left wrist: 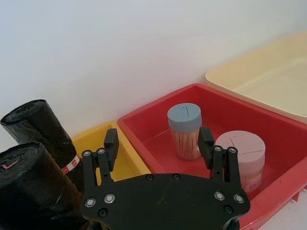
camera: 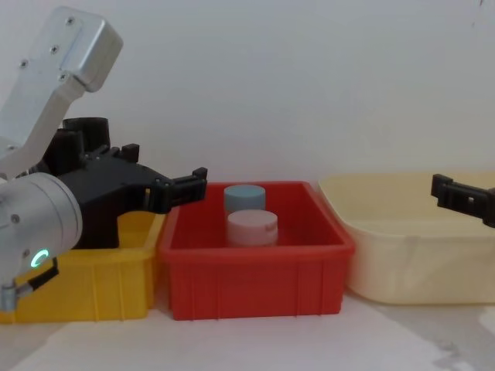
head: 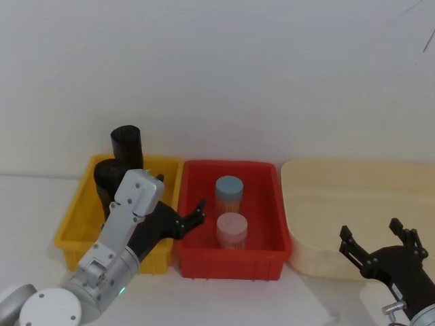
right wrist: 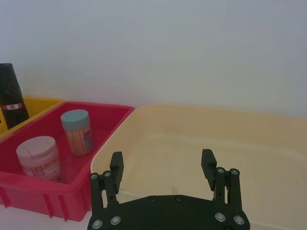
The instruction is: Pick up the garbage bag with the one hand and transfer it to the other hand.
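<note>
Head view: cream tub (head: 353, 164) is seen rightmost, red bin (head: 231, 263) middle, yellow bin (head: 71, 231) leftmost. The garbage bag (head: 126, 146) is stood on end in the yellow bin. Left gripper (left wrist: 158, 138) is spread beside it, right gripper (right wrist: 162, 160) spread by the tub's front.

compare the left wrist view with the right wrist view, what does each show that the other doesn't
Of the two, the left wrist view alone has the left gripper, open, and both black garbage bag rolls, the nearer roll and the farther roll, standing in the yellow bin. The right wrist view alone has the right gripper, open, before the cream tub, with much of its inside visible. Shared: the red bin, blue-lidded jar, pink-lidded jar, the tub, a yellow bin corner and one black roll.
</note>
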`<action>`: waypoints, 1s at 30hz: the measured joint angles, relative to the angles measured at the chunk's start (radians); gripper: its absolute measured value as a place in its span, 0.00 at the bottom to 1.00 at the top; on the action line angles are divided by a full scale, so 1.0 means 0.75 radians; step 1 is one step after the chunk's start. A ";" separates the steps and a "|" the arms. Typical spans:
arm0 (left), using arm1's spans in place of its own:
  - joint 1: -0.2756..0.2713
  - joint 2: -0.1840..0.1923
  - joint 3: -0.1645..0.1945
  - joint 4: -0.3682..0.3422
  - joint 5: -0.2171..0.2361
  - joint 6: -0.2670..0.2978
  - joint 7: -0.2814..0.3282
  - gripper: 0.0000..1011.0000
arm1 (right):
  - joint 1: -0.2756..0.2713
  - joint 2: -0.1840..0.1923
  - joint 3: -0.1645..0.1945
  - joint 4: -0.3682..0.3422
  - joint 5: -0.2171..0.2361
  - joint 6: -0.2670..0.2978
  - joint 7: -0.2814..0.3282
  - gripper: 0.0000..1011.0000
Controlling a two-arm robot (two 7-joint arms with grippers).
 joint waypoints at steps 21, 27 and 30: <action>0.000 0.000 0.000 0.000 0.000 0.000 0.000 0.99 | 0.000 0.000 0.000 0.000 0.000 0.000 0.000 0.99; 0.000 0.000 0.000 0.000 0.000 0.000 0.000 0.99 | 0.000 0.000 0.000 0.000 0.000 0.000 0.000 0.99; 0.000 0.000 0.000 0.000 0.000 0.000 0.000 0.99 | -0.001 0.000 0.001 0.000 0.000 0.000 0.000 0.99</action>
